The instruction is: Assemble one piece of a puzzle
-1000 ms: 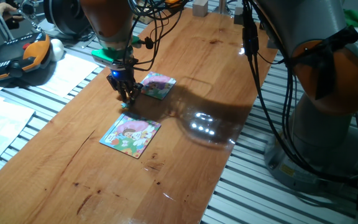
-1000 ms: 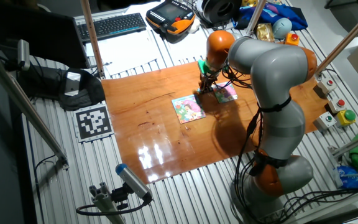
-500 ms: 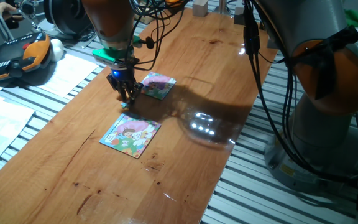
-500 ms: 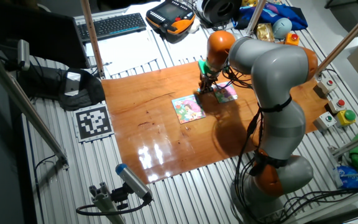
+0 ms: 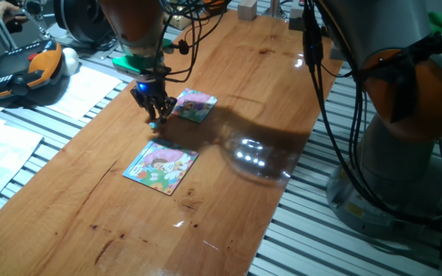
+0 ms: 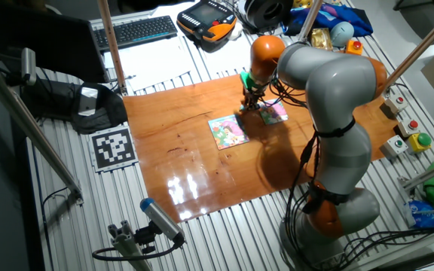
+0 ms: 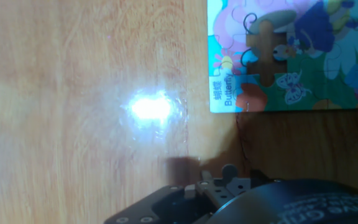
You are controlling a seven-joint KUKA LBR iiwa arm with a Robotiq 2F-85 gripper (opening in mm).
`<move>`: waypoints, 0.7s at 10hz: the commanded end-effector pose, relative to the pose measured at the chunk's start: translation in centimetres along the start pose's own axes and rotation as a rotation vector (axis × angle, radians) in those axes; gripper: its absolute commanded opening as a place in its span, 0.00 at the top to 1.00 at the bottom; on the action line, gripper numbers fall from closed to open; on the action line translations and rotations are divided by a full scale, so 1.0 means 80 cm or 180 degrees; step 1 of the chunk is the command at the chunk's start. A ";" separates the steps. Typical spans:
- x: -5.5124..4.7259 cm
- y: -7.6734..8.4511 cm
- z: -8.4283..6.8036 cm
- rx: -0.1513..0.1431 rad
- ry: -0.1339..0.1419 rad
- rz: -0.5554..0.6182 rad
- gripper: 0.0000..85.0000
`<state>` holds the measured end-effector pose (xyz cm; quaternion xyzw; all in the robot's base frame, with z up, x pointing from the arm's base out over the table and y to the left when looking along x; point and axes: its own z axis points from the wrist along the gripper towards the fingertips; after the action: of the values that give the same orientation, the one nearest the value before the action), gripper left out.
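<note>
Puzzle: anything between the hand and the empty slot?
Nothing visible. The hand, apparently pinching the piece, hangs beside the puzzle; only bare table lies between, and the empty slot shows uncovered in the hand view.

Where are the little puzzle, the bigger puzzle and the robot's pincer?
little puzzle (image 5: 194, 105): both fixed views, middle of each picture.
bigger puzzle (image 5: 162, 166): both fixed views, middle of each picture.
pincer (image 5: 155, 121): both fixed views, between its fingertips.
</note>
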<state>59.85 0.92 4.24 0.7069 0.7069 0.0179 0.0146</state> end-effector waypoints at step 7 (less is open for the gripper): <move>-0.038 -0.001 -0.009 -0.0025 0.0005 -0.0070 1.00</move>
<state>59.74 -2.10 4.95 0.6991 0.7145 0.0213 0.0176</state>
